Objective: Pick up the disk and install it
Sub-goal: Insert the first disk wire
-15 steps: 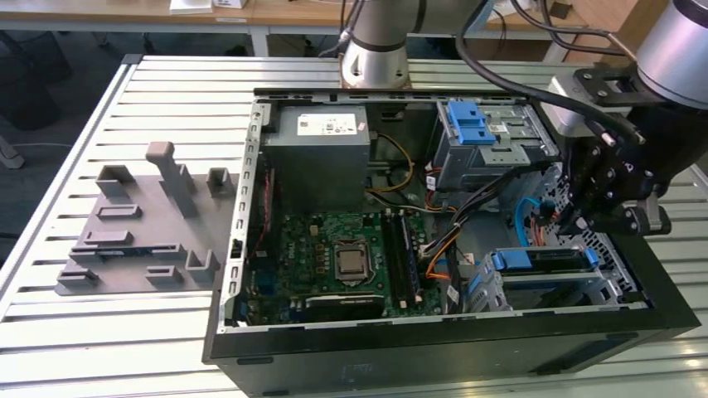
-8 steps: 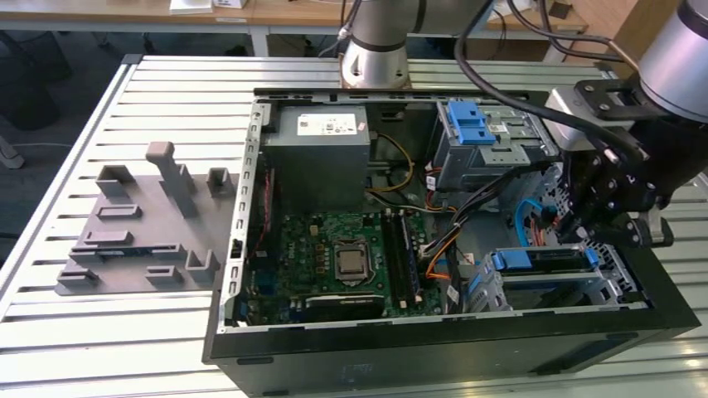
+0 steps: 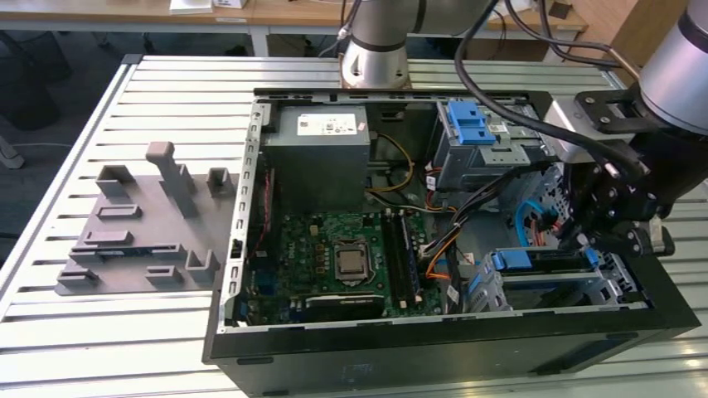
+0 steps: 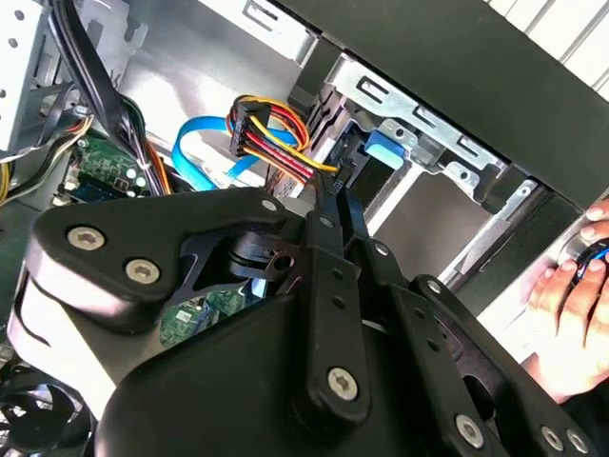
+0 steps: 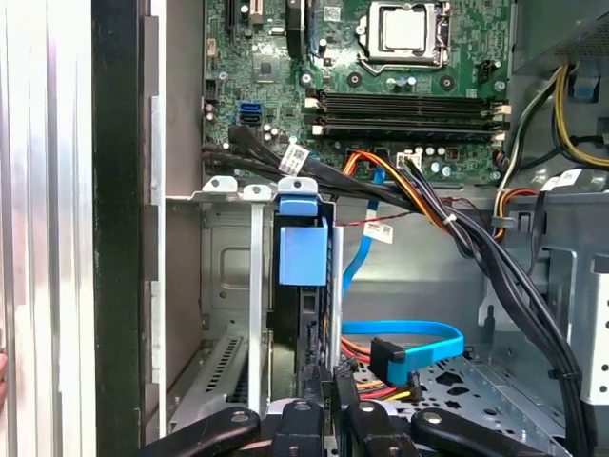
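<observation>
The disk point(image 3: 539, 259) stands on edge in the drive bay at the case's front corner, on the exterior view's right, with its blue frame showing. In the first wrist view its blue tab point(image 5: 303, 255) sits between the bay's metal walls. My gripper point(image 3: 581, 240) hangs just over the disk's end nearest the case wall. The black fingers point(image 5: 314, 386) lie close together, with their tips at the disk's near edge. I cannot tell whether they touch it. In the second wrist view my gripper point(image 4: 333, 190) points at the blue tab point(image 4: 383, 148).
A blue data cable point(image 5: 419, 343) and a bundle of coloured power wires point(image 4: 271, 143) lie right beside the bay. The grey power supply box point(image 3: 321, 145), a silver cage with a blue latch point(image 3: 476, 124) and the motherboard point(image 3: 343, 257) fill the case. A person's hand point(image 4: 571, 314) rests outside the case wall.
</observation>
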{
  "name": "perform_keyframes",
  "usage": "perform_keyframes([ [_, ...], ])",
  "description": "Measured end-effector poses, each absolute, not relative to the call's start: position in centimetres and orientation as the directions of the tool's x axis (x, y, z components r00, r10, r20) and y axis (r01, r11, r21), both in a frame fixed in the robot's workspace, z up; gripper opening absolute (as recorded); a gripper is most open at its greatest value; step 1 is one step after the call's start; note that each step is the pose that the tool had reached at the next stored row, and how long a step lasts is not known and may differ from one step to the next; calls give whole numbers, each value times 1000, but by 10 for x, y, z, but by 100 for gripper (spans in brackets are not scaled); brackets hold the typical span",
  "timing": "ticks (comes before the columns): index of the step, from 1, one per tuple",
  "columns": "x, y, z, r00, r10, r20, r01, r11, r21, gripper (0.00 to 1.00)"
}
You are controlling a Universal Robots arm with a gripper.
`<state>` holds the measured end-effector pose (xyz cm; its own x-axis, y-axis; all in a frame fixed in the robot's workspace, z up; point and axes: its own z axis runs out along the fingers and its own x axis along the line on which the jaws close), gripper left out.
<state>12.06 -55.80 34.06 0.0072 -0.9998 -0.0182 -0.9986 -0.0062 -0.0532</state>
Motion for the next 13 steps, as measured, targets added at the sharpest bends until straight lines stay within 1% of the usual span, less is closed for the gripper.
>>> perform_keyframes([
  [5,118,-559,338,3,-1000,-18,-998,-2,-62,16],
  [9,118,-559,337,-24,-1000,-18,-998,25,-63,16],
  [13,118,-559,336,-27,-999,-18,-998,28,-63,16],
])
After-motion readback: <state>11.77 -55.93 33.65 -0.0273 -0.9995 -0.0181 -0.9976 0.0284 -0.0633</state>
